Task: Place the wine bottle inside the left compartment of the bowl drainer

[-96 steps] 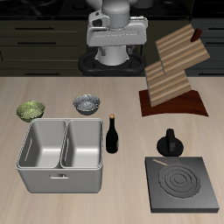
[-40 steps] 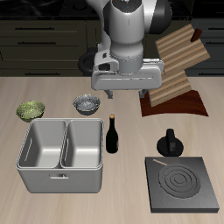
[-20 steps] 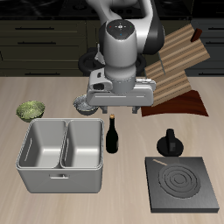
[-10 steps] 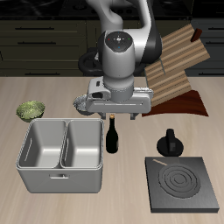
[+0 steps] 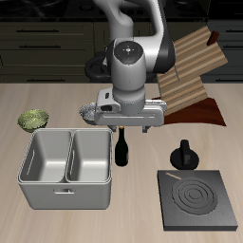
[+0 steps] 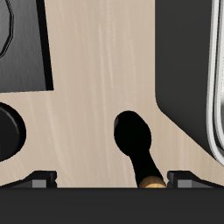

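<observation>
The two-finger gripper [image 5: 121, 130] is held open and empty above the slim dark wine bottle [image 6: 136, 142], beside the light-grey metal bowl drainer [image 5: 38, 189], apparently so the neck can be grasped.

No readable text, labels, brands or numbers on anything.

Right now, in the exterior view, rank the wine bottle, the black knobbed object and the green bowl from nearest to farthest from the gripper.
1. wine bottle, directly below the gripper, beside the bowl drainer.
2. black knobbed object, just behind the stove plate.
3. green bowl, behind the drainer's far well.
</observation>
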Tool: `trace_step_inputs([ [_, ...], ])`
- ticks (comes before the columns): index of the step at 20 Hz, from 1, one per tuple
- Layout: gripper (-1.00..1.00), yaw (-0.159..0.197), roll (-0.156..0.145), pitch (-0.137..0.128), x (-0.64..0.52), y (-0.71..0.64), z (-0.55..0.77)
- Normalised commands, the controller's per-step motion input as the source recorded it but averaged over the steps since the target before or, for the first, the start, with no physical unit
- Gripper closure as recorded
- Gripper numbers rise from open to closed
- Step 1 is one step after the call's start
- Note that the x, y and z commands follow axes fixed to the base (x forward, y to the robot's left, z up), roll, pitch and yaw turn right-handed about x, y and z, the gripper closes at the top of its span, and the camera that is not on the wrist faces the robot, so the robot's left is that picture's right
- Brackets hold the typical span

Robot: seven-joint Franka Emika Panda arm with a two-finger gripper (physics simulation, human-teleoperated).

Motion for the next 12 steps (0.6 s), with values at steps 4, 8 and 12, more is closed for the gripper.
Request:
trace_step_inputs([
  [4, 1.00, -0.001, 0.010, -0.008, -0.04, 0.02, 0.00],
  [8, 1.00, -0.006, -0.005, 0.000, -0.03, -0.09, -0.03],
  [12, 1.00, 0.002, -0.003, 0.008, -0.04, -0.07, -0.04],
])
